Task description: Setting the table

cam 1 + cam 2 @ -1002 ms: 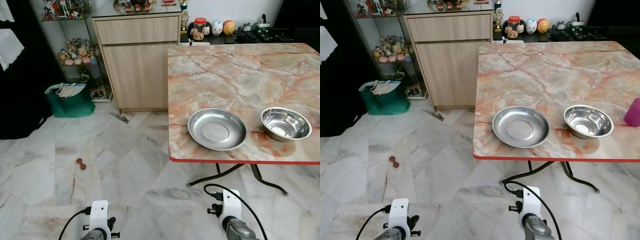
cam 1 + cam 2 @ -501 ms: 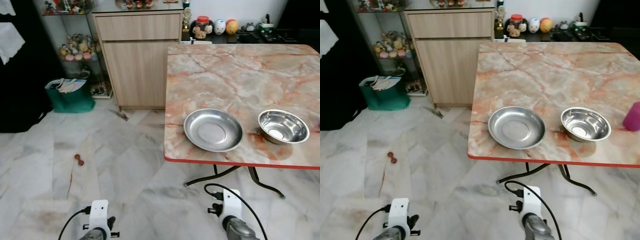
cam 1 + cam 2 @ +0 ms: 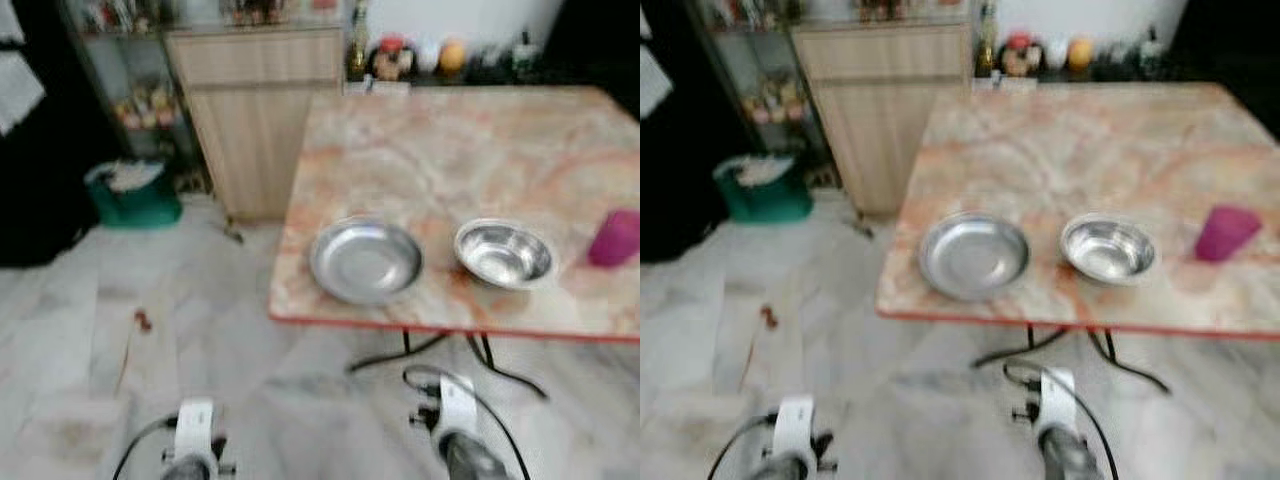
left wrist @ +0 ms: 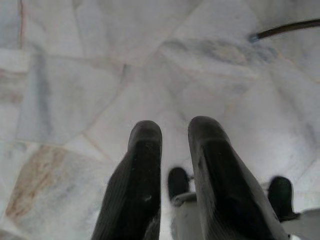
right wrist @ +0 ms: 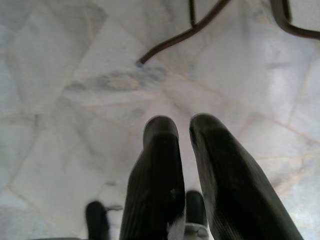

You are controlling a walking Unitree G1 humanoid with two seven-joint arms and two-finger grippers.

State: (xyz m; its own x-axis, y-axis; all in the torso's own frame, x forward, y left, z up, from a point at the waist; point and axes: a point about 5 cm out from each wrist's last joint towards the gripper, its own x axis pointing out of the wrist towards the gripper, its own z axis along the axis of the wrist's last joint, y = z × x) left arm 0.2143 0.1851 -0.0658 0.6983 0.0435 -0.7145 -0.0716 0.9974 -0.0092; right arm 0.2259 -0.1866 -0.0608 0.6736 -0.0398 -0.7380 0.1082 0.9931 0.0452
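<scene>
A marble-topped table (image 3: 440, 150) with a red edge stands ahead, to my right. Near its front edge lie a shallow steel plate (image 3: 366, 262) and, to the right of it, a steel bowl (image 3: 504, 254). A pink cup (image 3: 614, 238) stands further right. Both arms hang low over the floor, well short of the table. The left gripper (image 4: 174, 131) points down at the marble tiles, fingers close together and holding nothing. The right gripper (image 5: 183, 126) does the same near the table's black legs (image 5: 185, 32). The head views are blurred.
A wooden cabinet (image 3: 262, 110) stands behind the table's left corner, with a glass shelf of figurines and a green bag (image 3: 135, 195) to its left. A small red-brown object (image 3: 143, 320) lies on the floor tiles. Jars and toys line the back ledge.
The camera has swung to the right and blurred, so the table and dishes sit further left in view and the pink cup now shows in the left eye. Both arms hang as before.
</scene>
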